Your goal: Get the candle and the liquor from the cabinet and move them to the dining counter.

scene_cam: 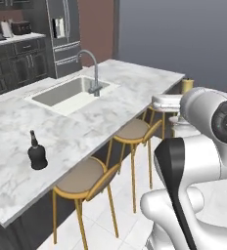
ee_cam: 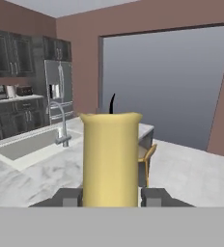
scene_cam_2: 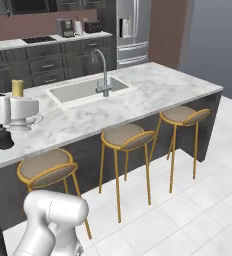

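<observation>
Clearly, the candle (ee_cam: 110,159) is clamped upright between the two dark fingertips (ee_cam: 154,197) of the gripper (ee_cam: 111,198) — its yellowish-tan body stands close before the hand camera, a thin dark wick at its top. From the right base view the candle (scene_cam_2: 18,88) is seen above the white hand, held out past the near edge of the marble surface (scene_cam_2: 153,92), well to the left of the inset sink (scene_cam_2: 88,90). The liquor (scene_cam: 36,152) stands upright on that surface, on the near side of the sink — well away from the candle and the hand.
</observation>
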